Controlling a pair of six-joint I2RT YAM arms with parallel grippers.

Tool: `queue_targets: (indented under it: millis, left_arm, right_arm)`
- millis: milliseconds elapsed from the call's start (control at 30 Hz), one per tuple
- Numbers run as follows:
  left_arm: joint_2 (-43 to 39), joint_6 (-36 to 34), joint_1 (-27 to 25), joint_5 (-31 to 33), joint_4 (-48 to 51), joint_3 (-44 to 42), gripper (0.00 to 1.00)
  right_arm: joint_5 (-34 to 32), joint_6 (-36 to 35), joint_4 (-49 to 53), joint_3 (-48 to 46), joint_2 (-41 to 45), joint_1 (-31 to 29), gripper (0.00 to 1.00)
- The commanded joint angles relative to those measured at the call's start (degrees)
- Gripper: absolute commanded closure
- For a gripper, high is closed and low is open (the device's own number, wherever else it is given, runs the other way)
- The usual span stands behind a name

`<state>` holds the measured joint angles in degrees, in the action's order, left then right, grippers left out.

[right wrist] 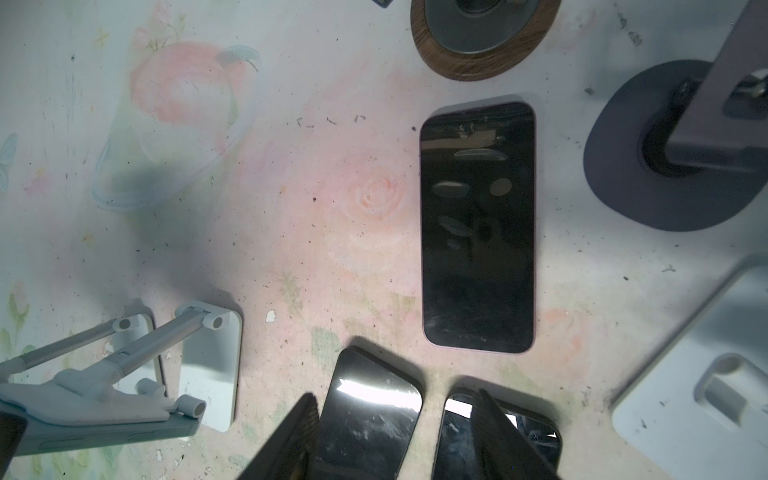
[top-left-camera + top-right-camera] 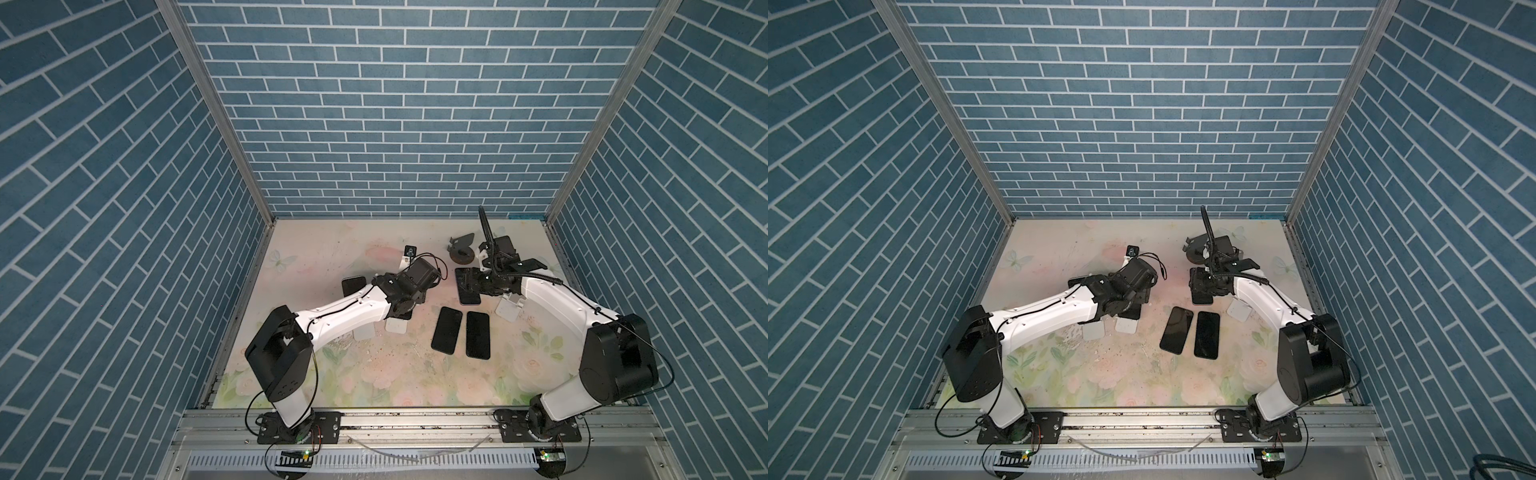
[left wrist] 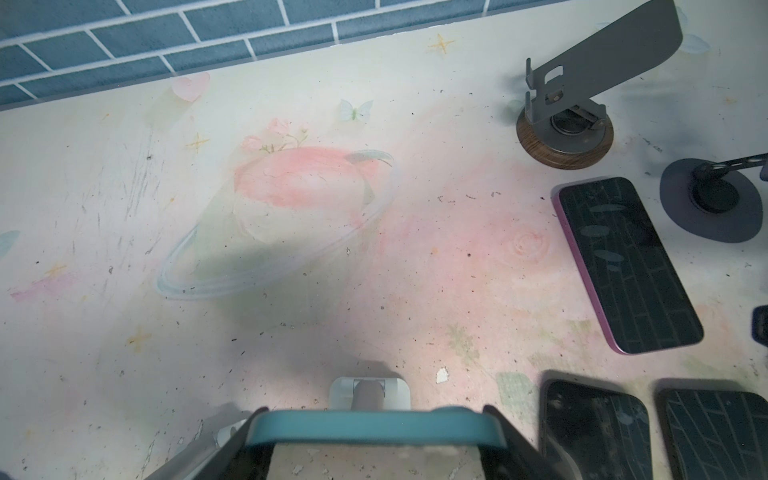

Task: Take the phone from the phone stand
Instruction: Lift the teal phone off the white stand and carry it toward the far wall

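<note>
Left gripper (image 3: 374, 415) clamps phone (image 3: 353, 430) between jaws, phone seated on stand (image 3: 399, 392); right gripper (image 1: 395, 436) parted, empty, farther off.

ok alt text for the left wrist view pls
The left end effector is shut on a teal-edged phone near a white stand base. Farther off on the floral table are a purple-edged dark phone and a wood-rimmed round stand.

The walls (image 2: 395, 124) are blue brick-patterned, the tabletop (image 2: 374, 374) pastel floral, one phone (image 3: 374, 428) teal-edged, another phone (image 3: 627, 266) purple-edged.
</note>
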<state>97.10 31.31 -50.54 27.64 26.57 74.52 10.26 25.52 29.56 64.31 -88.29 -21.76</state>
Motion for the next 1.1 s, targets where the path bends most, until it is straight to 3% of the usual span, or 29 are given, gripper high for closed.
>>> queue_targets:
  millis: [0, 467, 1067]
  left_arm:
    - [-0.8, 0.0, -0.1, 1.2, 0.9, -1.3, 0.35]
    - [-5.7, -0.9, -0.1, 0.0, 1.2, -1.1, 0.44]
    - [-8.3, -2.2, -0.7, -4.9, 0.8, 3.7, 0.44]
  right_arm:
    - [-0.6, -1.5, 1.2, 0.9, -1.1, -0.1, 0.40]
    - [-0.5, -1.4, 1.0, 0.8, -0.5, -0.1, 0.40]
    - [-3.4, -2.5, 1.8, 0.2, 3.6, -0.1, 0.40]
